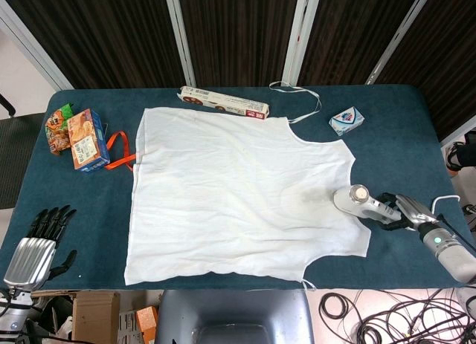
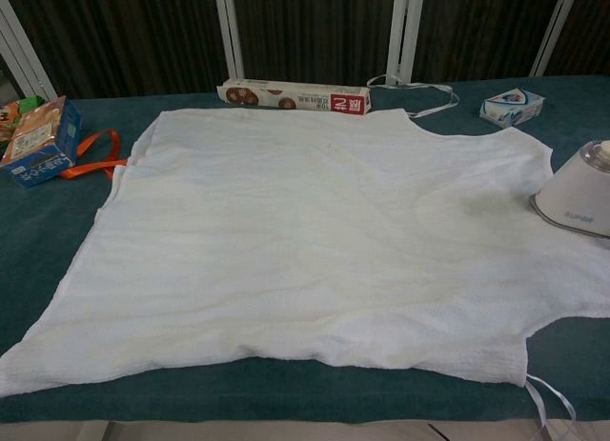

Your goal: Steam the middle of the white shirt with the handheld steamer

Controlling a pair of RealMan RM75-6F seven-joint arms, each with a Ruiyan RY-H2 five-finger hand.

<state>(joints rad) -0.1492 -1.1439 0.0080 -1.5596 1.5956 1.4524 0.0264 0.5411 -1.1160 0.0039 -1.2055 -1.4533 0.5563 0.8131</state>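
The white shirt (image 1: 238,192) lies flat across the dark teal table (image 1: 387,121); in the chest view the shirt (image 2: 315,241) fills most of the frame. The white handheld steamer (image 1: 355,199) stands on the shirt's right edge, and the chest view shows the steamer (image 2: 579,193) at far right. My right hand (image 1: 398,212) grips the steamer's handle just off the shirt's right side. My left hand (image 1: 36,244) hovers over the table's front left corner, fingers spread, holding nothing. Neither hand shows in the chest view.
A long box (image 1: 223,101) lies along the shirt's far edge. A small blue-white pack (image 1: 346,120) sits at back right. Snack boxes (image 1: 82,140) and an orange strap (image 1: 119,152) lie left of the shirt. A white cord (image 1: 301,95) loops at the back.
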